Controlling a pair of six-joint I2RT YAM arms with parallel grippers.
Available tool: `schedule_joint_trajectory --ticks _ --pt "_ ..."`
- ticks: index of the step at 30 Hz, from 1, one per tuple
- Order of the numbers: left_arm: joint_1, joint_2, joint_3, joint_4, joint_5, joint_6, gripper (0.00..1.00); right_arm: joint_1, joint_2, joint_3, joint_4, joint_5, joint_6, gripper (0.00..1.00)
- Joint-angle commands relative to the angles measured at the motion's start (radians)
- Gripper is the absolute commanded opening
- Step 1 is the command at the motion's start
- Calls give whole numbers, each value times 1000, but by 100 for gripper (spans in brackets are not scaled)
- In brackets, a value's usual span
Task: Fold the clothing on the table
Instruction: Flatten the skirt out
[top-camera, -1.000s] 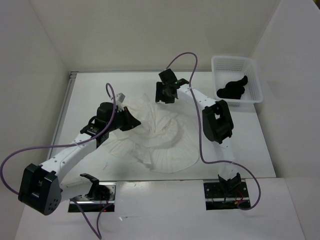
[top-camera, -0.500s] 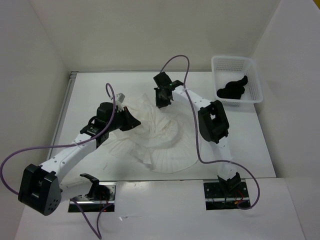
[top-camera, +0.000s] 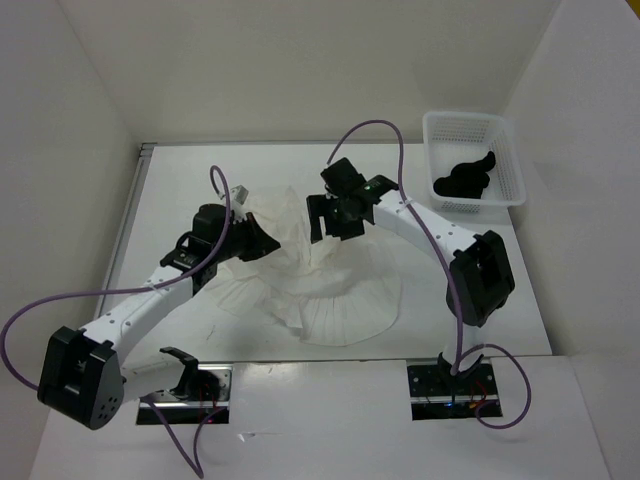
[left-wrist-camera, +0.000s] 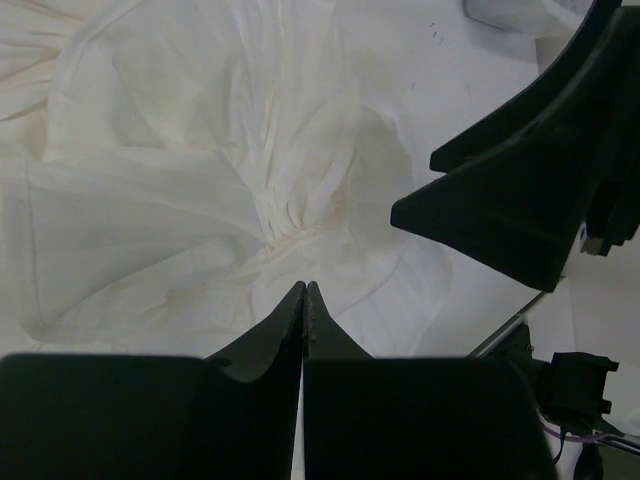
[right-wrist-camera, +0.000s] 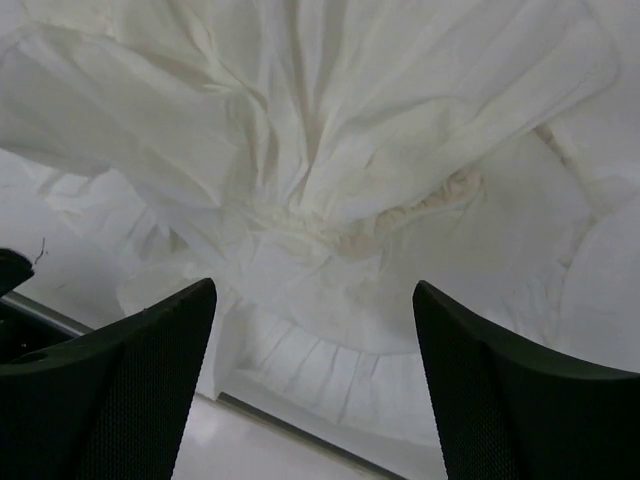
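Observation:
The clothing (top-camera: 335, 295) is a thin white pleated garment lying rumpled across the middle of the table (top-camera: 180, 180). My left gripper (top-camera: 262, 243) hovers at its left part, jaws shut, and I see no cloth between the fingertips (left-wrist-camera: 304, 292). Under them the clothing (left-wrist-camera: 200, 200) gathers into a creased knot. My right gripper (top-camera: 335, 215) hangs over the garment's far middle with jaws wide open and nothing between them. The right wrist view shows the gripper (right-wrist-camera: 312, 290) above bunched clothing (right-wrist-camera: 330, 150). Its dark fingers (left-wrist-camera: 510, 200) also show in the left wrist view.
A white mesh basket (top-camera: 500, 130) stands at the back right corner with a black cloth lump (top-camera: 463, 180) inside. White walls enclose the table on three sides. The arm bases and purple cables (top-camera: 30, 310) sit along the near edge.
My right arm swung from the garment's far edge in over its middle, and its jaws opened wide. The garment's right side shifted slightly outward. My left arm stayed put.

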Motion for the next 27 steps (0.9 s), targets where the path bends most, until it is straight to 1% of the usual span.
schedule_joint_trajectory --ticks 1,3,4,5,7,9,12,13,15,16,17,18,20,21,22,23,24,25,26,27 --pt "6 23 10 43 14 -8 3 -53 28 -1 45 34 -14 83" --pt "6 23 10 43 23 -8 3 -66 97 46 79 44 -14 78" --pt "6 23 21 43 23 -8 3 -79 129 68 93 44 -14 73" --pt "6 23 21 33 23 -8 3 -79 195 86 93 44 -14 69" --pt "15 6 21 33 23 -17 3 -79 256 135 124 74 -14 67" --pt "15 -21 12 22 13 -17 3 -79 339 186 147 74 -24 63" --pt "15 -47 12 11 0 -17 3 -79 387 220 187 50 -34 53" --pt "15 -47 3 11 0 -17 3 -79 387 220 197 50 -34 47" --pt "15 -47 3 11 0 -17 3 -88 387 220 219 31 -25 10" --pt "15 -47 3 11 0 -17 3 -88 376 220 208 31 -7 0" --pt "15 -47 3 11 0 -17 3 -88 364 220 198 31 -7 0" --pt "15 -47 3 11 0 -17 3 -88 318 200 173 31 -7 0" --pt "15 -47 3 11 0 -17 3 -59 246 145 142 73 6 0" --pt "15 -47 3 11 0 -17 3 -50 164 123 129 102 6 0" --pt "15 -47 -7 11 0 -17 3 -41 122 100 113 113 18 0" --pt "15 -47 -7 11 0 -17 3 -25 82 53 95 113 18 0" --pt "15 -37 -16 23 0 -17 3 -25 7 25 60 102 28 0" --pt "15 -37 -16 33 0 -26 3 -8 -30 -9 44 93 42 0" --pt "15 -25 -16 33 0 -26 3 12 -64 -82 24 93 58 0" --pt "15 -24 -16 42 10 -26 3 25 -94 -119 -20 67 74 0"
